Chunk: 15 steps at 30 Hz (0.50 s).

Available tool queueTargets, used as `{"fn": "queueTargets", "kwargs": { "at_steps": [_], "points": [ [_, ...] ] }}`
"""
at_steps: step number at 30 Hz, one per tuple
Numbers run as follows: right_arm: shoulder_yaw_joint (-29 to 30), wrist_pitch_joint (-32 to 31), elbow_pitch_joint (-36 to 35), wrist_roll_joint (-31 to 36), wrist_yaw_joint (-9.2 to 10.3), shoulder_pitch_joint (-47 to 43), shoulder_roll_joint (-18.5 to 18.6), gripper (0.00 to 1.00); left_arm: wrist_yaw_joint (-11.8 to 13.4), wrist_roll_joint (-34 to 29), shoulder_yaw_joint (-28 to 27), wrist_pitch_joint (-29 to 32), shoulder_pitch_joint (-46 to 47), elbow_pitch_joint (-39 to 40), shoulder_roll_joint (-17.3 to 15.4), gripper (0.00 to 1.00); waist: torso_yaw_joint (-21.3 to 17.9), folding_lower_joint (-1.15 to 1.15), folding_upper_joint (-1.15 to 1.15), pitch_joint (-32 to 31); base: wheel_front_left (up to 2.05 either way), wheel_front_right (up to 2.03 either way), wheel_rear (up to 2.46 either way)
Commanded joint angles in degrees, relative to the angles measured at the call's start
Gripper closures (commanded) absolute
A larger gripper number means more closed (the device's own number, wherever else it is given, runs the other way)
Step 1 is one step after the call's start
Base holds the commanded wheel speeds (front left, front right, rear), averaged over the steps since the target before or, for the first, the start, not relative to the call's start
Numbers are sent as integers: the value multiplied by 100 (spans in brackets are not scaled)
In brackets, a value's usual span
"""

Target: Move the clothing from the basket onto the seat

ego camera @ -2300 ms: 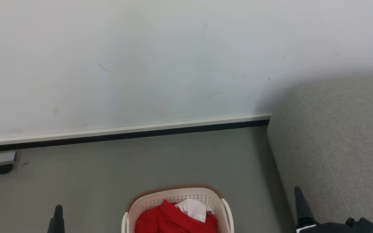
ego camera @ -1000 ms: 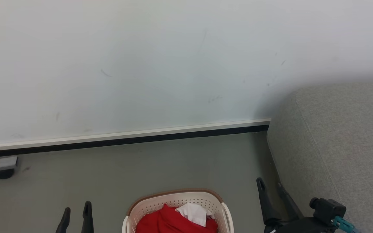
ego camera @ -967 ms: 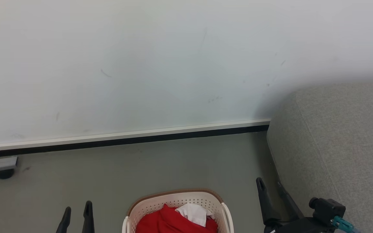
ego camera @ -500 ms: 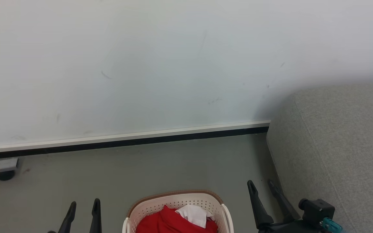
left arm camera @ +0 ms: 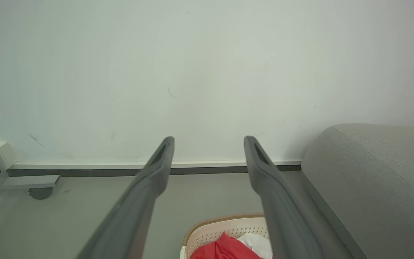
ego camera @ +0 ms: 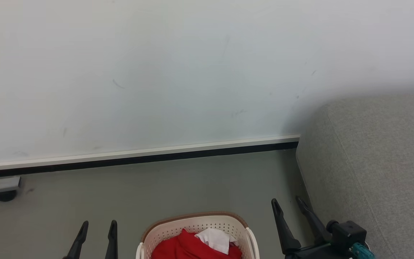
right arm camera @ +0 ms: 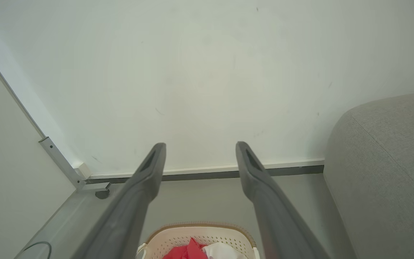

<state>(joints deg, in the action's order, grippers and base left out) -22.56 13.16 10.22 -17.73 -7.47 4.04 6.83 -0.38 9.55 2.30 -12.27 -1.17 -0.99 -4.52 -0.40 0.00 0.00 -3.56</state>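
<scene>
While jaws gape, clothing (ego camera: 189, 248) (basketed) lies between.

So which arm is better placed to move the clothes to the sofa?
Probably the right. The right end effector and left end effector, both open, flank the basket about equally, but the right one sits between the basket and the sofa, so the clothes would travel less.
</scene>
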Motion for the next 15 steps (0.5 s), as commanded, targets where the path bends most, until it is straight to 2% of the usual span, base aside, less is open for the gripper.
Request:
{"fn": "queueTargets", "kwargs": {
  "at_steps": [1, 15],
  "points": [
    [-14, 46, -37, 103, -4, 3, -7, 0, 24, -146, 10, -62, -48, 55, -47, 0, 0, 0, 0, -2, 0, 0, 0],
    [-49, 166, -91, 752, -4, -2, -30, 0, 144, -744, 153, -235, -86, 144, -105, 0, 24, 0, 0, -6, 0, 0, 0]
  ]
}}
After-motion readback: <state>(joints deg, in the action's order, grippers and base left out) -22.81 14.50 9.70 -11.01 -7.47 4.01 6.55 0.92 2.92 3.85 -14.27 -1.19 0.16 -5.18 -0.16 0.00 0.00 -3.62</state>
